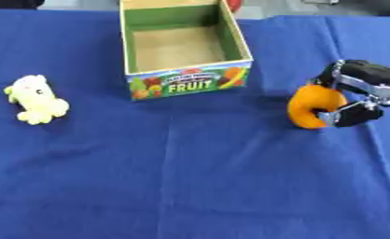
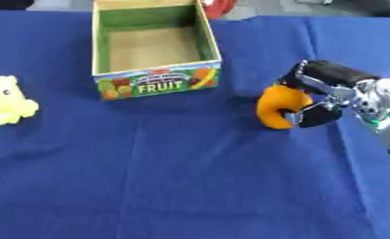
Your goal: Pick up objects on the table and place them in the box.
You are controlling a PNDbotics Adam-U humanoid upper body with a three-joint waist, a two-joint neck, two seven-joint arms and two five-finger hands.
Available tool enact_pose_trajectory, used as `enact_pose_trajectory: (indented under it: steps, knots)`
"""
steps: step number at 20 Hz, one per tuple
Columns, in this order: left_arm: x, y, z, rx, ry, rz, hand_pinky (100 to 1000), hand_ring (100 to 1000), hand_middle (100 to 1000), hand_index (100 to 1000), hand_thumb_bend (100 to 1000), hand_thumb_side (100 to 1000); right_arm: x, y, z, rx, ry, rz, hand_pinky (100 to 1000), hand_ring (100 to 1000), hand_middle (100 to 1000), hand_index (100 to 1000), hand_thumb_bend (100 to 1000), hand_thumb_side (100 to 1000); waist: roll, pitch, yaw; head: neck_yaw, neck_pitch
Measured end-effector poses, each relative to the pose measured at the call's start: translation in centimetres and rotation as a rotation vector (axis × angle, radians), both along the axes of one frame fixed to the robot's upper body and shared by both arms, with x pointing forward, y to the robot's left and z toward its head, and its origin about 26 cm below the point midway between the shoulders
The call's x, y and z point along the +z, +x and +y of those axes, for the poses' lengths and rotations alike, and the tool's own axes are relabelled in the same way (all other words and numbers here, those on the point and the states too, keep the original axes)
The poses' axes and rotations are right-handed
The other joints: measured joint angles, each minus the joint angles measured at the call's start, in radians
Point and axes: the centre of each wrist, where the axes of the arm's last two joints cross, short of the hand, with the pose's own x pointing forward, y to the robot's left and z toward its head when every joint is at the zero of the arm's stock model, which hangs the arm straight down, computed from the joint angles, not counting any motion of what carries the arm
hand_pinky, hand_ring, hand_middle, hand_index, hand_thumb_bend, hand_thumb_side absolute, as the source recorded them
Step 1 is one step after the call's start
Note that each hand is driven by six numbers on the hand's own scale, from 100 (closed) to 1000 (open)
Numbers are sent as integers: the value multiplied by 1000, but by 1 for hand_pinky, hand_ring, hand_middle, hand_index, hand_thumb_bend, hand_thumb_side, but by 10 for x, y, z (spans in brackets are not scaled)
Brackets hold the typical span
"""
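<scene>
An orange ring-shaped object (image 1: 309,108) is at the right of the blue table, and my right hand (image 2: 325,95) is shut on it, fingers over its top and thumb curled under its side. A cardboard box (image 1: 186,83) marked FRUIT stands open at the upper middle, with nothing visible inside. At the far left lies a pale yellow plush toy (image 1: 35,99). My left hand shows in neither view.
A blue cloth (image 1: 198,177) covers the whole table. A red object (image 2: 218,7) shows partly behind the box's far right corner.
</scene>
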Motion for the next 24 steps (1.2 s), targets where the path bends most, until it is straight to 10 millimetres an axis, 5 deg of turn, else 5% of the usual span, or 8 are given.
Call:
enact_pose_trajectory:
  steps: [12, 13, 14, 15, 16, 24]
  knots:
    - [3, 2, -4, -28, 14, -3, 401, 709, 608, 883, 129, 744, 66, -5, 38, 88, 131, -287, 526, 551, 353, 473, 100, 242, -2, -6, 2, -12, 0]
    - [4, 2, -4, -32, 21, -2, 401, 709, 608, 883, 130, 744, 73, -4, 42, 101, 137, -312, 528, 552, 352, 472, 100, 322, -2, -8, 3, -14, 0]
    - [5, 2, -4, -36, 26, -1, 402, 709, 609, 883, 130, 743, 81, -4, 47, 115, 145, -337, 530, 553, 352, 473, 100, 238, -2, -10, 3, -17, 0]
    - [6, 3, -4, -42, 33, -2, 402, 710, 609, 883, 131, 742, 89, -3, 53, 132, 153, -361, 532, 554, 353, 475, 100, 306, -3, -11, 4, -19, 0]
    - [7, 3, -5, -48, 38, -4, 402, 710, 609, 883, 132, 742, 96, 0, 58, 145, 163, -378, 534, 555, 355, 479, 100, 235, -3, -14, 6, -20, 0]
    - [28, 7, -3, -3, 218, 55, 402, 723, 626, 887, 124, 704, 124, 46, 97, 168, 250, -377, 552, 563, 362, 494, 100, 226, -5, -22, 21, -37, 5]
